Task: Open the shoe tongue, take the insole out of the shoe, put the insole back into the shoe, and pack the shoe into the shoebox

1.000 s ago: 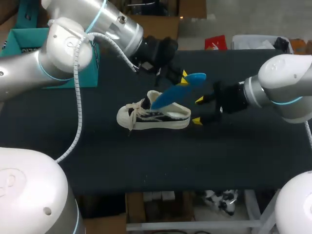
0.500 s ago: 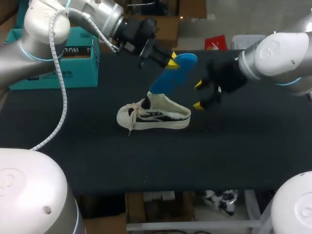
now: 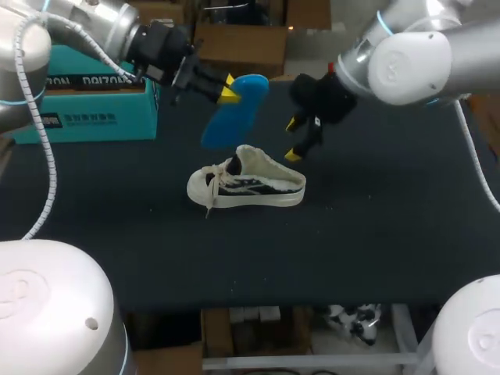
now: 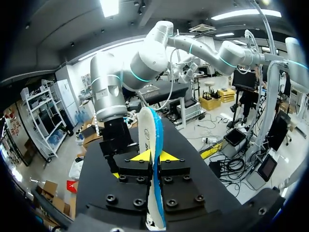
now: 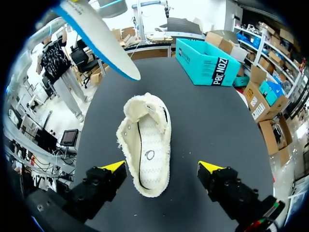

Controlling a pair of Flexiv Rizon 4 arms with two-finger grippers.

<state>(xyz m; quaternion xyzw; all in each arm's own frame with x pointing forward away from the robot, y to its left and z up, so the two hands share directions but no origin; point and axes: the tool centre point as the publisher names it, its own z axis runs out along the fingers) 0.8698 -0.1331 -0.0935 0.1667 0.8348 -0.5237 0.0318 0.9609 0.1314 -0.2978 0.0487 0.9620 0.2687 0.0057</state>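
Note:
A white canvas shoe (image 3: 246, 187) lies on its sole mid-table, toe to the left, tongue pulled up. The blue insole (image 3: 233, 111) hangs in the air above and behind the shoe, clear of it, with my left gripper (image 3: 227, 92) shut on its upper end. The left wrist view has the insole (image 4: 154, 145) edge-on between the yellow tips of that gripper (image 4: 153, 155). My right gripper (image 3: 292, 139) hovers open just behind the heel, holding nothing. In the right wrist view the shoe (image 5: 147, 150) lies ahead of this gripper (image 5: 161, 167), with the insole (image 5: 96, 36) overhead.
The teal shoebox (image 3: 94, 98) stands at the back left of the black table (image 3: 375, 234); in the right wrist view the shoebox (image 5: 205, 60) lies beyond the shoe. A red item (image 3: 345, 69) lies at the far edge.
My left gripper pulled the insole fully out of the shoe and carried it up and to the left. My right gripper moved from right of the heel to behind it, staying open.

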